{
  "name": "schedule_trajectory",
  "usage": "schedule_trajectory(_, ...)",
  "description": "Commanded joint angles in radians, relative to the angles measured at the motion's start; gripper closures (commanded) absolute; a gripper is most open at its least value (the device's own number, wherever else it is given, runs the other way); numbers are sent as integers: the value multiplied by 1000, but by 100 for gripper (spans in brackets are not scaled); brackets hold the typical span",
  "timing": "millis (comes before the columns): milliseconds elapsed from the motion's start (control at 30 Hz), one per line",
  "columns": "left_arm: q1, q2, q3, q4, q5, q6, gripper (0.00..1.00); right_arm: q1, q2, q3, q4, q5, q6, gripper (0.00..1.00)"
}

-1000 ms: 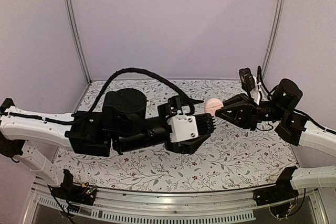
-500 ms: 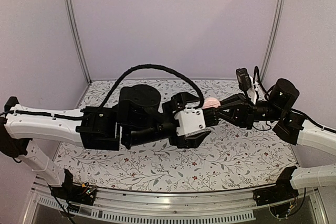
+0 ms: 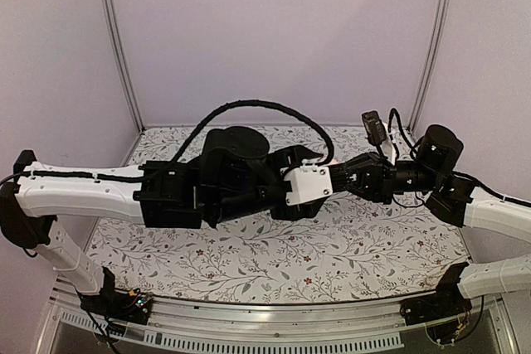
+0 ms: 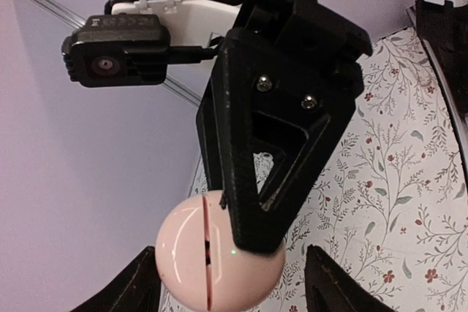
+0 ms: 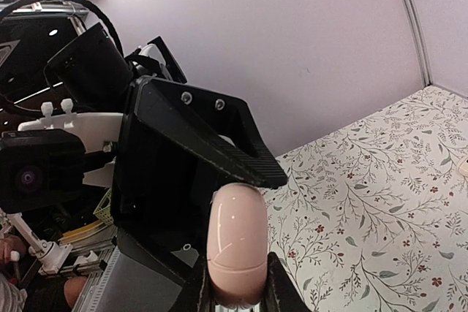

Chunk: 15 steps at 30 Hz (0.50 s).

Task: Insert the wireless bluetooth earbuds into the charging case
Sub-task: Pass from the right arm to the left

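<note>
Status: charging case point(image 5: 237, 242) is up off the table point(image 3: 373, 238), pinched in the right gripper point(image 5: 240, 286). Its jaws are closed on opposite sides of the shell, which leaves the seam point(image 4: 210, 253) exposed toward the other arm.

Left gripper point(image 4: 230, 284) sits head-on to the case with jaws apart, one finger point(image 4: 142, 286) on each side of it. One looks just beside the shell, the other has a clear gap. Nothing held.

My read: the right arm is acting as a vise so the left can work the lid. Seam shows a thin dark gap with a green light point(image 4: 232, 251) beside it, so the lid may be cracked; can't tell how far.

Earbuds: can't pick them out in any view. Looks like the lid-opening step, insertion not yet started.

Risk: the shell is smooth and round, so it could pivot or squirt out of the pinch if the left pushes off-centre.
</note>
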Motion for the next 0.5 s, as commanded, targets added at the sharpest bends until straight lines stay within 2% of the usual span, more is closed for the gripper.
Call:
schedule_trajectory(0, 18, 23, 26, 20, -38, 24, 37, -3, 12, 21, 3, 6, 21, 98)
schedule_trajectory(233, 23, 31, 32, 18, -37, 26, 47, -1, 17, 21, 3, 6, 24, 97)
schedule_trajectory(467, 24, 37, 35, 19, -28, 26, 47, 0, 30, 21, 7, 5, 24, 97)
